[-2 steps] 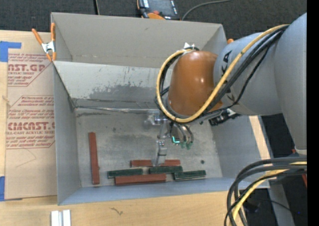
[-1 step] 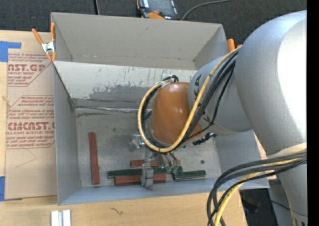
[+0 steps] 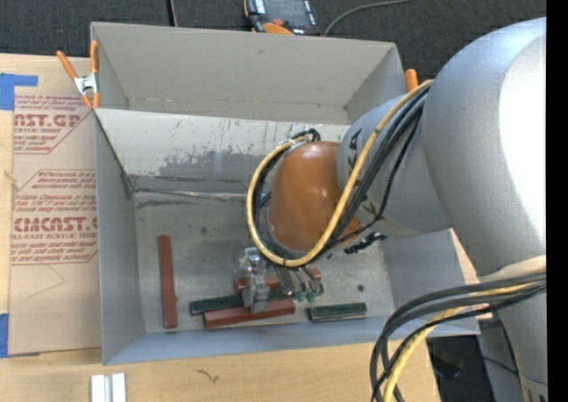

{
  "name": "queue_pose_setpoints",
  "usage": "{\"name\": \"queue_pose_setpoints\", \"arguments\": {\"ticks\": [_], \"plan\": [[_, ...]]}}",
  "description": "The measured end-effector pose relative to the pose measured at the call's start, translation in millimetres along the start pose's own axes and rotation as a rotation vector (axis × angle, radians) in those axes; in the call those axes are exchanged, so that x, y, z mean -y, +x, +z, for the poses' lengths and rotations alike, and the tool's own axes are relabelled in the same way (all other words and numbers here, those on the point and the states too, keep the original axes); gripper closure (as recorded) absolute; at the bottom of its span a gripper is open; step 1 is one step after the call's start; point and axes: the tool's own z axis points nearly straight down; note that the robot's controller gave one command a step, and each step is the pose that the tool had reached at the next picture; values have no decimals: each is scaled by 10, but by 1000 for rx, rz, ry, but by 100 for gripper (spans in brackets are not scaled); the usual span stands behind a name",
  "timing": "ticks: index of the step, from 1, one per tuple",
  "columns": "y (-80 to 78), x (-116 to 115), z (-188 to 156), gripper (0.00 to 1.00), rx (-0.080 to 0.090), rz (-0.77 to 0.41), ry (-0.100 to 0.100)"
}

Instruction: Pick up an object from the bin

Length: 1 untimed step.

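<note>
Arm (image 3: 479,152) reaches low into the grey bin (image 3: 240,72) — jaws down at a red-brown stick (image 3: 232,319) beside a dark green stick (image 3: 209,307), probably to grasp — whether open or closed, I cannot tell.

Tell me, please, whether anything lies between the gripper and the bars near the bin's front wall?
Nothing visible does. The gripper hangs directly over the red-brown bar and the dark green bar lying side by side. A second green bar and a second red-brown bar lie off to either side.
</note>
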Motion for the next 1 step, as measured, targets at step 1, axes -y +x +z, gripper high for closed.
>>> {"name": "queue_pose_setpoints", "arguments": {"ticks": [1], "plan": [[-80,-160,-1340,100,4,41,-1]]}}
